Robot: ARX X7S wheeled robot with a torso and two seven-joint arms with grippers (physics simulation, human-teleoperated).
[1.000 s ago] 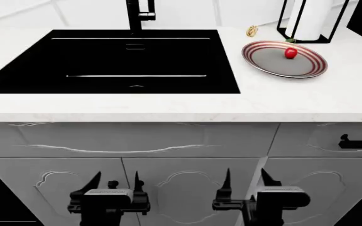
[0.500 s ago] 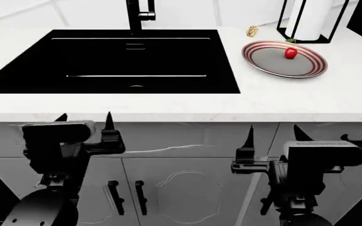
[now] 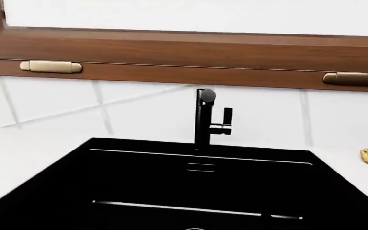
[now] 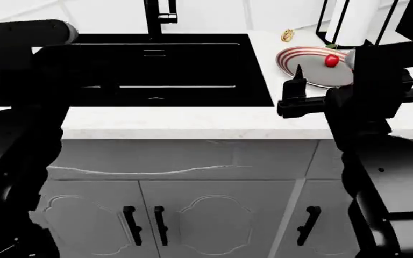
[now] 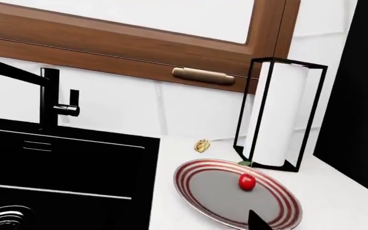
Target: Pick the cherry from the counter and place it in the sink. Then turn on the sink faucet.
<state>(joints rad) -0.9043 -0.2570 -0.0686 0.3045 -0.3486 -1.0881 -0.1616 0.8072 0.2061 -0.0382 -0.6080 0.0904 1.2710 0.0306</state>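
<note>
The cherry [image 4: 331, 61] lies on a round grey plate with red rings [image 4: 287, 58] on the white counter [image 4: 192, 121], right of the black sink [image 4: 178, 67]. It also shows in the right wrist view [image 5: 247, 181]. The black faucet [image 4: 156, 16] stands behind the sink, with its lever at the side [image 3: 227, 120]. My right gripper [image 4: 325, 80] is open and empty at the counter's front edge, just short of the plate; one fingertip [image 5: 258, 221] shows. My left gripper [image 4: 56, 40] is raised over the sink's left side, and its fingers do not show against the black basin.
A paper towel roll in a black wire holder [image 5: 277, 115] stands behind the plate. A small yellowish item [image 4: 287, 35] lies near the backsplash between sink and plate. The ribbed drain [image 5: 4, 215] is in the basin. A wooden window frame [image 3: 184, 52] runs above the tiles.
Both arms have risen from in front of the cabinet doors to counter height. The left now stands over the sink's left side and the right near the plate. The cherry has not moved.
</note>
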